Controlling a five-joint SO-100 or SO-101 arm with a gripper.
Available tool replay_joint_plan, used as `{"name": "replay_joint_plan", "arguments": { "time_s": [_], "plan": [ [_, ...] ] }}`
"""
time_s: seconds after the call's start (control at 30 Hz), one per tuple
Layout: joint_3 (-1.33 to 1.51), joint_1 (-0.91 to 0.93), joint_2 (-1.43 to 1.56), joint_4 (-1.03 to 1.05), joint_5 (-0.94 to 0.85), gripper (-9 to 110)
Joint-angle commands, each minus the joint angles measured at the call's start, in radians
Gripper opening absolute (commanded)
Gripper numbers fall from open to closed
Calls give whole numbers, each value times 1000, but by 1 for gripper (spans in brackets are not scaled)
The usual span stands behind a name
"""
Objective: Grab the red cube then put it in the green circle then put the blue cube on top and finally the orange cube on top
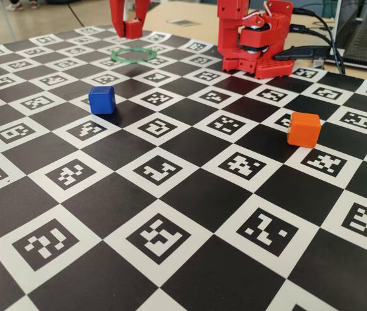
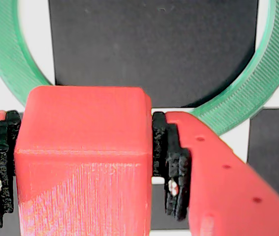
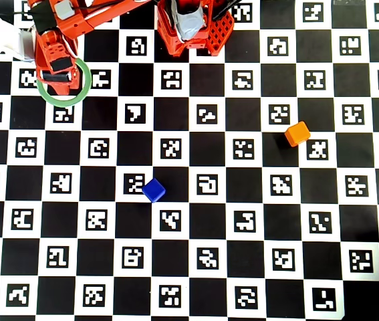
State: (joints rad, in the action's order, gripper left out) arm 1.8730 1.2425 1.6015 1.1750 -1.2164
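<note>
Now we have the end effector [image 2: 82, 162] clamped on the red cube [image 2: 82, 157], held above the near edge of the green circle [image 2: 250, 93]. We should, in our judgement, carry it further over the open centre, lower it squarely until it rests flat on the counter [image 1: 189, 194], then release.

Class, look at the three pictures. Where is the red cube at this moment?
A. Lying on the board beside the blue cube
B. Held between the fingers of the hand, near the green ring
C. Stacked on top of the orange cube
B: in the wrist view the red cube sits clamped in the hand, with the green ring just beyond it.
</note>
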Motion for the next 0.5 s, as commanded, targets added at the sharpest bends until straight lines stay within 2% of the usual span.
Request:
{"name": "replay_joint_plan", "arguments": {
  "time_s": [0.0,0.47],
  "plan": [
    [-8,9,64,-18,-15,8],
    [-17,83,-14,-35,-152,8]
  ]
}}
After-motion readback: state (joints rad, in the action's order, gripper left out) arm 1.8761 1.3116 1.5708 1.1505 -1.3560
